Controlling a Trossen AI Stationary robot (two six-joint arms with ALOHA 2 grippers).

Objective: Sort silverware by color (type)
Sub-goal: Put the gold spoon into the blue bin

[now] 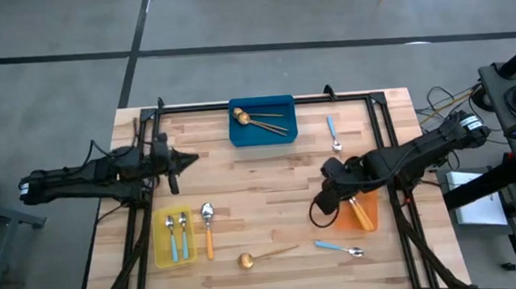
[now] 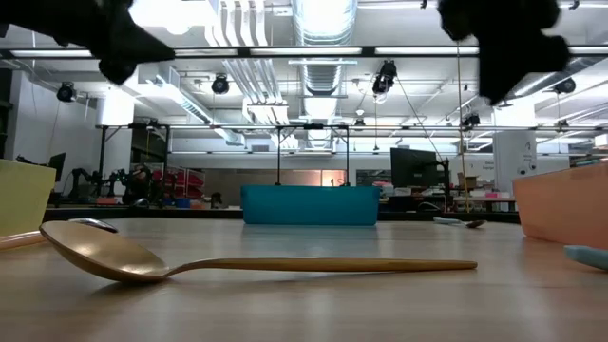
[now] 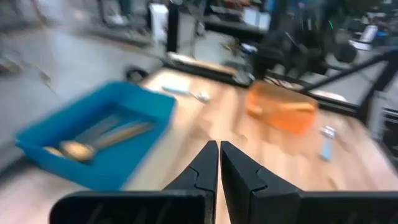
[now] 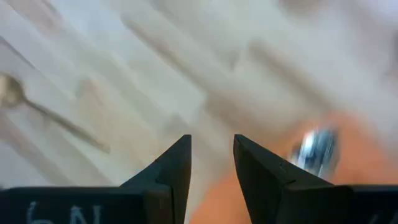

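A: Why does the left gripper (image 1: 189, 157) hang over bare wood at the left of the light wooden table (image 1: 273, 230)?

B: I judge it is moving; its fingers are pressed together on nothing, and it points toward the middle of the table

A: And the bins, left to right?

B: The yellow rectangular plastic bin (image 1: 159, 249) near the front left holds 2 spoons with light-blue handles (image 1: 176, 234). Just beside it on the wood lies a silver-bowled spoon with an orange handle (image 1: 208, 228), then an all-gold spoon with a thin handle (image 1: 266, 254). The blue rectangular plastic bin (image 1: 263, 131) at the back holds gold spoons (image 1: 261, 120); I cannot count them

A: And the right side?

B: The right gripper (image 1: 327, 194) hovers at the edge of the orange rectangular plastic bin (image 1: 350, 218), fingers apart and empty. 2 orange-handled spoons lie inside, one likely just let go. 2 blue-handled spoons are unsorted: one near the back (image 1: 334, 134), one at the front (image 1: 339, 247)
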